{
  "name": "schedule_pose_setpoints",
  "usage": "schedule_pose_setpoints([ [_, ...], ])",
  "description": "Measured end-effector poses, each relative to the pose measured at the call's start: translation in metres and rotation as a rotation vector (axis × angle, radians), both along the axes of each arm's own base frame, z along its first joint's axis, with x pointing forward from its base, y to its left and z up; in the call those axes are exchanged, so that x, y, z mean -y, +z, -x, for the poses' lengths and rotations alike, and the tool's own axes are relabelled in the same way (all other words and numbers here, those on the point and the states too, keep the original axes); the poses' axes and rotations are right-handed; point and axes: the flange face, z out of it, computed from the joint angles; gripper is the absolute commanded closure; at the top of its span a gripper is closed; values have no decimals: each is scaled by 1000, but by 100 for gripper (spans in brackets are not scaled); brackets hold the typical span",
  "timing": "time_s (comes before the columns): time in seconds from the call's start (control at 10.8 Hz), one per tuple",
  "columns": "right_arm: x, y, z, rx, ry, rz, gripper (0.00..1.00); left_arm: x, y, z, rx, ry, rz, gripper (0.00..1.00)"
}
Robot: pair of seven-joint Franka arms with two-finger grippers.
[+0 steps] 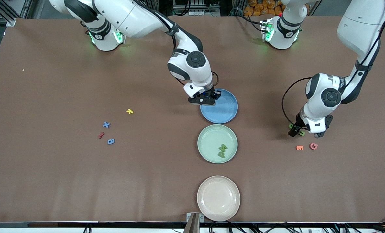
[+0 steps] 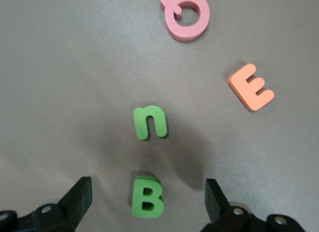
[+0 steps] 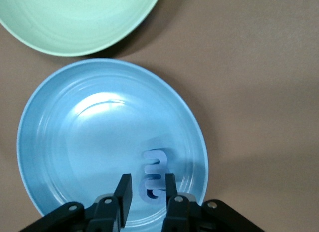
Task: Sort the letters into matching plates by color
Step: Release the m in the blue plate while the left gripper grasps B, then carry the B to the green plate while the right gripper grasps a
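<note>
We take this for a robotics lab. Two white arms stand bolted along one edge of a wide table covered in plain brown sheet, their bases glowing green. Past that edge we see aluminium framing and bundled cables, and more cables trail under the edge nearest the front camera. A small metal bracket sits at the middle of that near edge.
</note>
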Motion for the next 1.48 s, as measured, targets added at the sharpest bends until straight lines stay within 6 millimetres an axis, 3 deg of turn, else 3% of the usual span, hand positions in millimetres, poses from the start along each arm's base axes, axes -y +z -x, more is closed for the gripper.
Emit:
schedule_pose_setpoints([
  [0.19,5,2,-10,7,-15,-1,36,5,-14,1,13,-5,22,1],
  [0.28,10,4,-18,12,-25,-4,37,4,-15,1,17,-5,24,95],
  [0.46,35,14,-46,9,5,48,38,5,-14,1,21,-5,25,100],
  [0.65,87,39,-89,2,96,129,39,9,-10,-2,35,-12,30,100],
  [0.83,155,56,-136,16,212,165,40,13,-8,-3,42,-19,32,100],
  [1.2,302,57,-198,13,348,203,36,24,10,-23,99,-25,46,100],
  [1.39,374,51,-210,-8,410,214,35,49,32,-43,156,-2,76,100],
  [1.48,406,47,-214,-22,422,202,35,74,43,-55,188,11,105,100],
])
